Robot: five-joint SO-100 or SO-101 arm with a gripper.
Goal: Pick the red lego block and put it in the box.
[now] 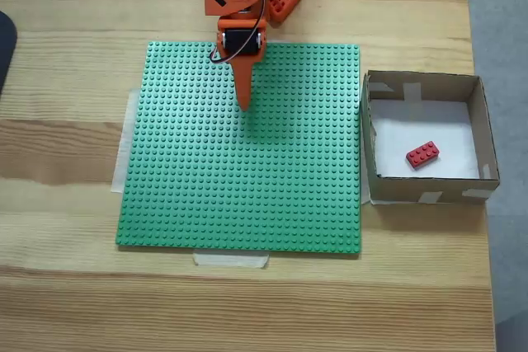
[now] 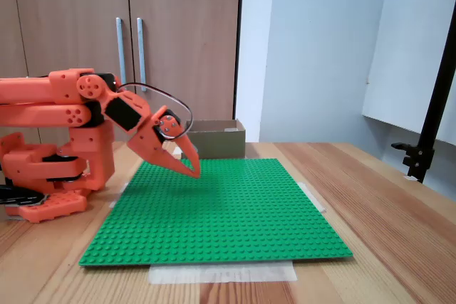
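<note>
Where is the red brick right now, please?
In a fixed view from above, the red brick lies inside the box, right of the green plate.

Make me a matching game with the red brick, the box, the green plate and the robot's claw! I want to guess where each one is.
Things:
1. red lego block
2. box
3. green baseplate
4. gripper

Places:
A. taped flat on the wooden table
B. hanging above the green studs
C. lying on the white floor inside the cardboard
D. standing on the table at the plate's right edge in the fixed view from above

Pairs: 1-C, 2-D, 3-A, 4-B
</note>
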